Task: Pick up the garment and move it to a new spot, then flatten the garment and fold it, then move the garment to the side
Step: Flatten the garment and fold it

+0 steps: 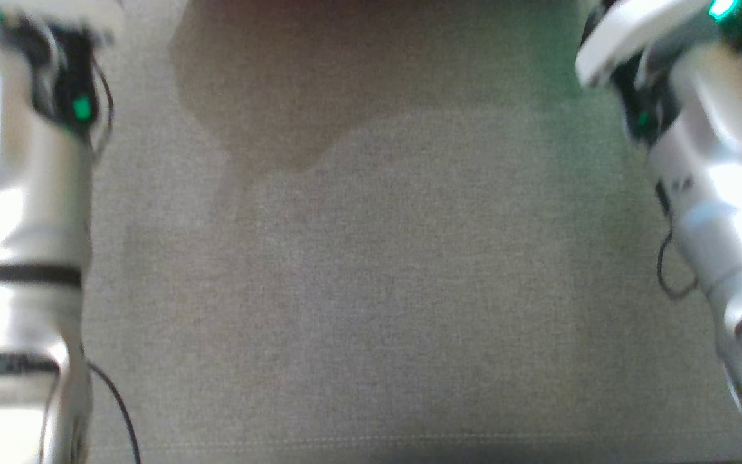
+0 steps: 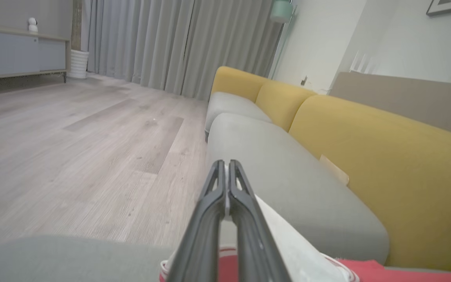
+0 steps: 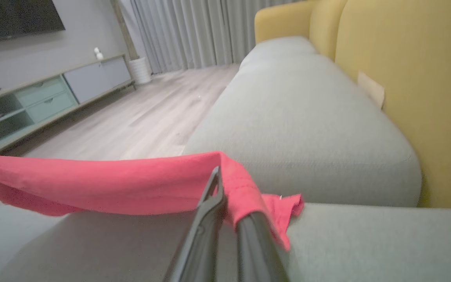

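1. Head view: the picture is blurred. The pale left forearm [image 1: 17, 212] runs down the left edge and the pale right forearm [image 1: 712, 193] runs down the right edge. The grey seat cushion [image 1: 371, 270] lies between them. A green light glows on each arm.

2. Left wrist view: the left gripper [image 2: 225, 163] has its two dark fingers pressed together, with a thin strip of pale cloth pinched between them. The garment [image 2: 296, 250] hangs from this grip, white just beside the fingers and red along the bottom edge. It is held above the grey cushion. Behind it stand the yellow sofa back [image 2: 386, 156], the wooden floor [image 2: 73, 156] and the grey curtains [image 2: 163, 43].

3. Right wrist view: the right gripper [image 3: 225, 176] is clamped on a fold of the red garment [image 3: 112, 184], which drapes over its right finger. From there the cloth stretches away to the left edge, raised above the cushion. A short red corner hangs in the air just right of the fingers. A low cabinet [image 3: 45, 98] stands by the far wall.
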